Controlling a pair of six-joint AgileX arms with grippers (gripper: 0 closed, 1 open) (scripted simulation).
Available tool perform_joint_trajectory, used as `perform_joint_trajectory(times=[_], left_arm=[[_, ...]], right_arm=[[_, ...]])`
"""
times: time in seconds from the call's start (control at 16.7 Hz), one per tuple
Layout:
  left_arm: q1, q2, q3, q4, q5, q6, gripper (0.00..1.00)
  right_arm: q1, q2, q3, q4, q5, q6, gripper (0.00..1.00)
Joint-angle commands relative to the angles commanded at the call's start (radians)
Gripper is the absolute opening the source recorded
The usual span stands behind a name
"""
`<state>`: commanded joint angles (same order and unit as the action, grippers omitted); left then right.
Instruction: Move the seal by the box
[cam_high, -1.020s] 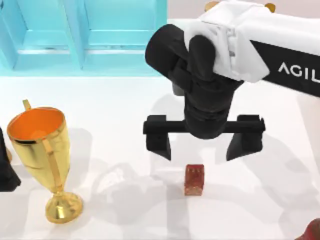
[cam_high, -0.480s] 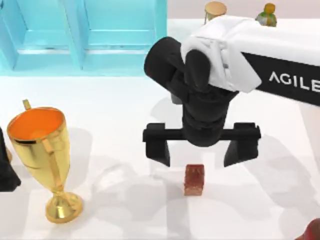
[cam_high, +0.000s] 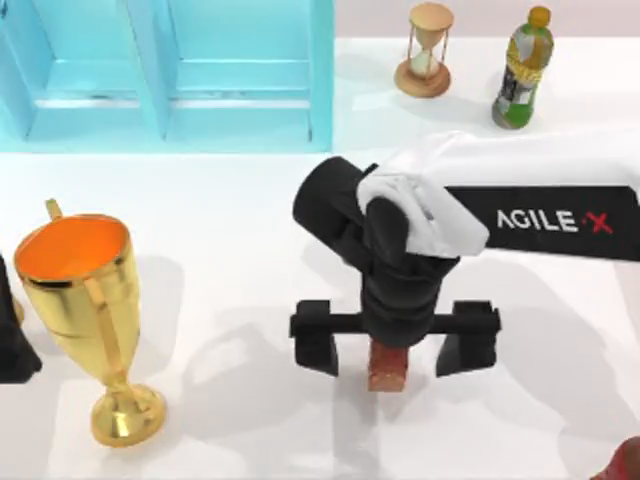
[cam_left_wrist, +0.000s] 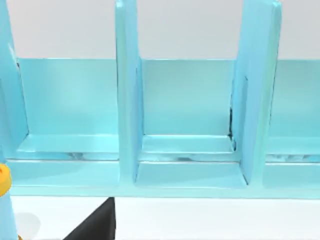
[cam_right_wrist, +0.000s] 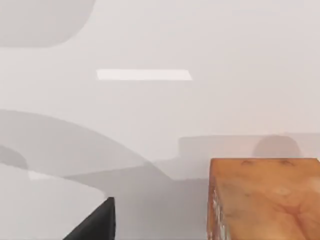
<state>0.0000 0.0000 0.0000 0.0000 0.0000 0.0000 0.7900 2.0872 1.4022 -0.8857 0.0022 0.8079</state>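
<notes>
The counter (cam_high: 230, 220) is flat, white and smooth. At its far left stands the box (cam_high: 170, 70), big and light blue, with straight walls that split it into open parts; the left wrist view looks straight into them.

The right arm (cam_high: 540, 200) reaches in from the right. It is white with a black band and a round black wrist. Its gripper (cam_high: 396, 350) hangs low over the middle of the counter's near part, with its blocky black jaws spread wide, holding nothing.

The cup (cam_high: 85, 300) near the left edge is shiny gold with an orange inside, thin handles and a round foot. The left arm (cam_high: 12, 340) is a dark shape parked at the left edge, and I cannot tell how its jaws stand.

The bottle (cam_high: 522, 68) and the wooden hourglass (cam_high: 428, 50) stand at the far right.

The seal (cam_high: 388, 368) is a small, glossy red-brown block with blotchy sides. It stands upright between the open jaws, well apart from the box.
</notes>
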Motion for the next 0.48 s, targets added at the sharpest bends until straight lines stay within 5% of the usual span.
perform_joint_trajectory(times=[0.18, 0.48], left_arm=[[0.0, 0.0, 0.0, 0.0, 0.0, 0.0, 1.0], [0.0, 0.0, 0.0, 0.0, 0.0, 0.0, 1.0]], right_arm=[[0.0, 0.0, 0.0, 0.0, 0.0, 0.0, 1.0], [0.0, 0.0, 0.0, 0.0, 0.0, 0.0, 0.62]])
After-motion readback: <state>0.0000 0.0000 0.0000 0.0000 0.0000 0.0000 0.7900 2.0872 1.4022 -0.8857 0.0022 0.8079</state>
